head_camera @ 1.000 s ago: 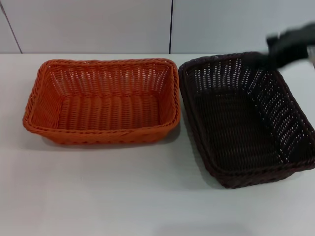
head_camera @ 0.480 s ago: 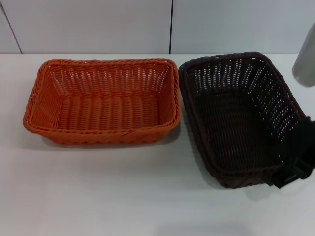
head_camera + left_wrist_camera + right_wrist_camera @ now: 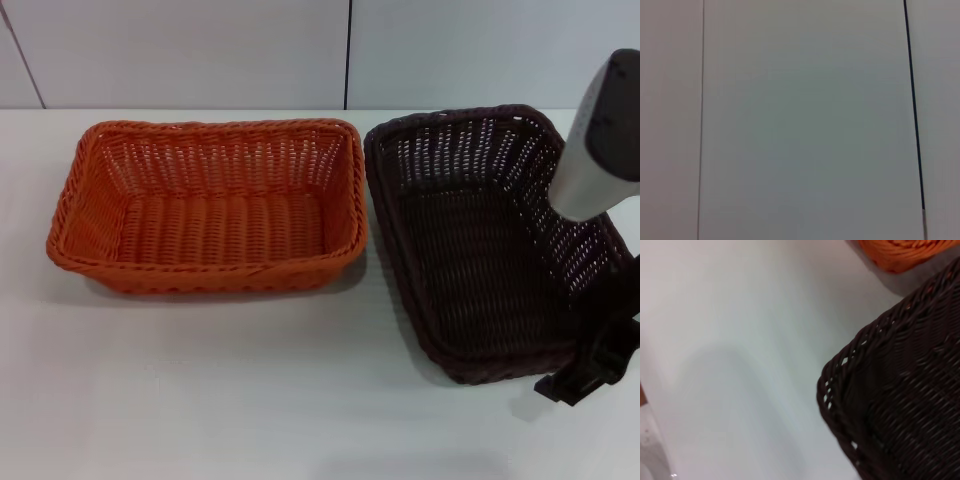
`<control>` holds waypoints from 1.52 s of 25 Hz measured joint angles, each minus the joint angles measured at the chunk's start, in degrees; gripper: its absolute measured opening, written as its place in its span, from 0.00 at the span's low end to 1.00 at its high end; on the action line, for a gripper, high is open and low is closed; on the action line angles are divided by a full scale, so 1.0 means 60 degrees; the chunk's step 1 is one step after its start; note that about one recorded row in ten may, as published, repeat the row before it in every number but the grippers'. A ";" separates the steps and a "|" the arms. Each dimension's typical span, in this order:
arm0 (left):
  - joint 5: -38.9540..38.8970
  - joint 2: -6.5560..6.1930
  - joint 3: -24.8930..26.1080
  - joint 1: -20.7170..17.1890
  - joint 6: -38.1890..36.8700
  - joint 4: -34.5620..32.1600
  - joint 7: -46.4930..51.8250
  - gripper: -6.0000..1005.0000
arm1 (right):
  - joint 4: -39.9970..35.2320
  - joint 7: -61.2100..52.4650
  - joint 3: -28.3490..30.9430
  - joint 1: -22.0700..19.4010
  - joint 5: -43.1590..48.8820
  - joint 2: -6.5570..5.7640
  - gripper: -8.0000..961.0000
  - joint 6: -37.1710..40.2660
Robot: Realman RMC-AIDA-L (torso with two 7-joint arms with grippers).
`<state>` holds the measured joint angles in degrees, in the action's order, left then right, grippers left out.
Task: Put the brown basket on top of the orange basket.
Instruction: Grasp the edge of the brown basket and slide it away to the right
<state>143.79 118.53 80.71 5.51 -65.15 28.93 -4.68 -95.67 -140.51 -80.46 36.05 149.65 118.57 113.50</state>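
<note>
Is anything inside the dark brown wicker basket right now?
The dark brown woven wicker basket shows only its own woven floor; nothing lies in it. The right arm crosses over its far right rim, hiding that wall. The bright orange woven basket beside it holds nothing either.

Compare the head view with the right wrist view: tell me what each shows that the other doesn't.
Only the head view shows the orange basket whole, beside the brown one on the white table, and the right gripper low at the brown basket's near right corner. Only the right wrist view shows the near left corner's weave close up. Both show the brown basket, the orange basket and the table.
</note>
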 joint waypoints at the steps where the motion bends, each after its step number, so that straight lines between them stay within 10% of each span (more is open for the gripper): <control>1: 0.0000 -0.0002 -0.0005 -0.0002 0.0002 -0.0001 0.0029 0.79 | 0.0044 0.0026 -0.0066 0.0006 0.0104 0.0007 0.72 -0.0110; 36: 0.0020 -0.0054 -0.0062 0.0299 0.0136 -0.0008 0.0120 0.79 | 0.2426 0.0405 -0.1861 0.0638 0.0782 0.0071 0.67 -0.2300; 38: 0.0014 -0.0053 -0.0059 0.0366 0.0177 -0.0072 0.0120 0.79 | 0.2351 0.0407 -0.1919 0.0640 0.0762 0.0072 0.53 -0.2284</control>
<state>143.87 118.21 80.36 7.70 -64.09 28.50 -3.96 -81.56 -138.07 -91.98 39.90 154.22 119.00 99.79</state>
